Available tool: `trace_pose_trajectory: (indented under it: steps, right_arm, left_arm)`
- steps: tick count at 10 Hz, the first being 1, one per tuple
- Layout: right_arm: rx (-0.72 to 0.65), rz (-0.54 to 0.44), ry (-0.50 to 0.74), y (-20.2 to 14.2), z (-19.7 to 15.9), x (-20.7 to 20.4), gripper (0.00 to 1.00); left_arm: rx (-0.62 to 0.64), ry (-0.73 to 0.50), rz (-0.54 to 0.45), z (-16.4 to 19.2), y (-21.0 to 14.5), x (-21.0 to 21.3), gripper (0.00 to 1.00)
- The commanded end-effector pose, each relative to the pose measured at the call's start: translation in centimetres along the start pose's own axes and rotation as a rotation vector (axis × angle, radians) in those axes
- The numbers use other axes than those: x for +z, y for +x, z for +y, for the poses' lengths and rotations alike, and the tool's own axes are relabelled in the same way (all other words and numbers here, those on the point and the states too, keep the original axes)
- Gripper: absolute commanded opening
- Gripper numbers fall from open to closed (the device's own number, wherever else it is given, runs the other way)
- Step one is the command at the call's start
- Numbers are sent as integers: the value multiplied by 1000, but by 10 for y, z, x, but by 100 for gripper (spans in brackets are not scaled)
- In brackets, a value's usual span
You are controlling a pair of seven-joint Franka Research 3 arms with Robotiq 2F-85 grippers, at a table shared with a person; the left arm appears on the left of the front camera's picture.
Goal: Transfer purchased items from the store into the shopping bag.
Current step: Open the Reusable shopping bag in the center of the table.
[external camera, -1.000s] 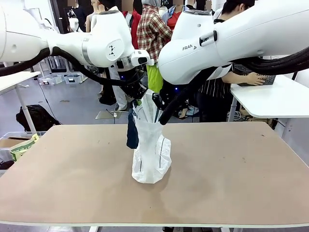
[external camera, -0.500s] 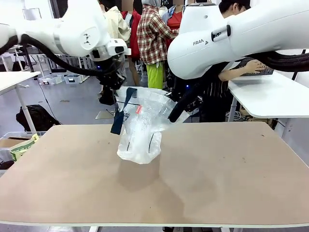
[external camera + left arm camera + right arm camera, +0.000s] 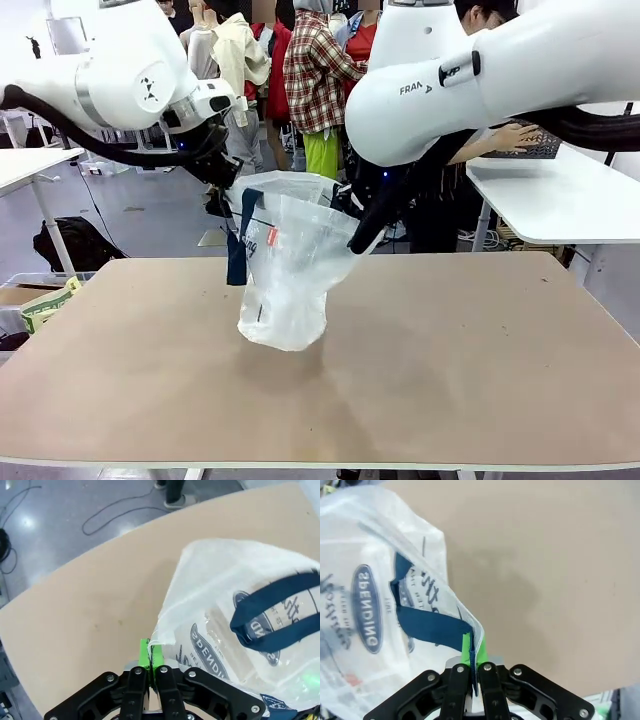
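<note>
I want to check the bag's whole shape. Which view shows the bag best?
The front view: the whole bag hangs, held at both top edges. The left wrist view gives the edge pinched in the left hand plus lettering; the right wrist view the edge in the right hand, a strap and lettering.

The translucent white crinkly plastic shopping bag [image 3: 285,290] looked glossy; its dark navy straps [image 3: 275,611] were matt cloth; the tan tabletop [image 3: 450,350] was smooth and matt.

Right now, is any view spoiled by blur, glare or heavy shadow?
Front view: sharp, soft shadow under the bag on the table. Left wrist view: lamp glare on the floor, bag print crisp, table edge bowed by the lens. Right wrist view: print readable, faint shadow.
</note>
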State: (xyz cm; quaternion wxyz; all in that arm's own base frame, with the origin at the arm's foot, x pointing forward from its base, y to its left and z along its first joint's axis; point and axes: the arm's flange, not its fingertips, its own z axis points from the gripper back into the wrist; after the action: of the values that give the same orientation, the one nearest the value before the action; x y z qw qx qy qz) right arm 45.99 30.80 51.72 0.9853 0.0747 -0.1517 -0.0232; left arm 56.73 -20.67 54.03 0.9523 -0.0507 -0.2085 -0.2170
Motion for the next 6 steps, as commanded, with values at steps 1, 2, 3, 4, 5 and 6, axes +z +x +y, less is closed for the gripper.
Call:
trace_pose_trajectory:
  steps: [1, 2, 3, 4, 5, 6]
  right_arm:
    - [69, -60, -8, -3, 2, -6, 0]
    - [89, -42, -2, -1, 8, -8, 0]
    - [110, -18, -23, 0, 16, -12, 0]
    - [129, 7, -37, 0, 23, -14, 0]
    - [159, 44, -43, 0, 29, -17, 0]
    - [98, -5, -3, -5, 16, -12, 0]
  left_arm:
    - [-56, -50, 0, -7, -27, -17, 0]
    - [-50, -48, 30, -12, -32, -25, 0]
    - [-56, -38, 57, -13, -35, -31, 0]
    - [-61, -32, 57, -12, -35, -33, 0]
    - [-57, -57, 37, -10, -34, -32, 0]
    - [-43, -37, 64, -19, -32, -39, 0]
